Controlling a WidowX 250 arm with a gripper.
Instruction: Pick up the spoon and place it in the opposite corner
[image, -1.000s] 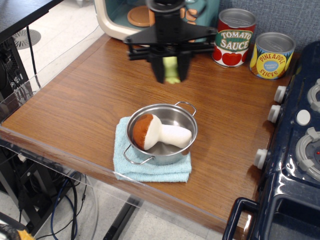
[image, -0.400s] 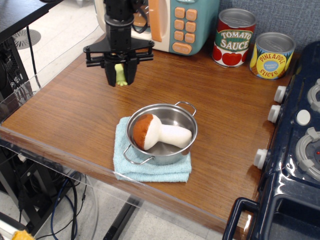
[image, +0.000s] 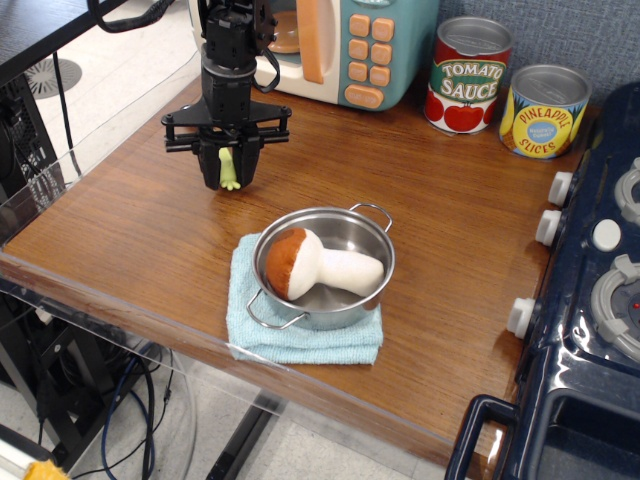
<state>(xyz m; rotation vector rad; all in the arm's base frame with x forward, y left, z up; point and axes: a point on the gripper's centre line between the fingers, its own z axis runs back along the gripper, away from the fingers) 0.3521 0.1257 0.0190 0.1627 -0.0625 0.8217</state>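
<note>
At about ten o'clock on the brown wood-grain worktop (image: 150, 240), the black gripper (image: 228, 170) is seen hanging from its arm, with its jaws closed on the spoon (image: 229, 170). Only the pale yellow-green handle of the spoon is shown, held nearly level between the dark fingers (image: 212, 168), with its end poking out towards six o'clock; the bowl of the spoon is hidden. Whether the handle end is touching the wood cannot be told. A clear acrylic edge (image: 60, 205) is seen along the worktop's nine o'clock side. Towards six o'clock, a light blue cloth (image: 300, 335) is laid flat, and a steel pot (image: 325, 265) with two wire handles is set on it. Inside the pot a plush mushroom (image: 318, 264) is laid on its side, its brown cap turned to nine o'clock. At twelve o'clock a toy microwave (image: 340, 45) is placed at the back. Further round, at about one o'clock, a tomato sauce can (image: 470, 75) and a pineapple slices can (image: 543, 110) are stood side by side. At three o'clock the worktop is bordered by a dark blue toy stove (image: 590, 300) with white knobs.
</note>
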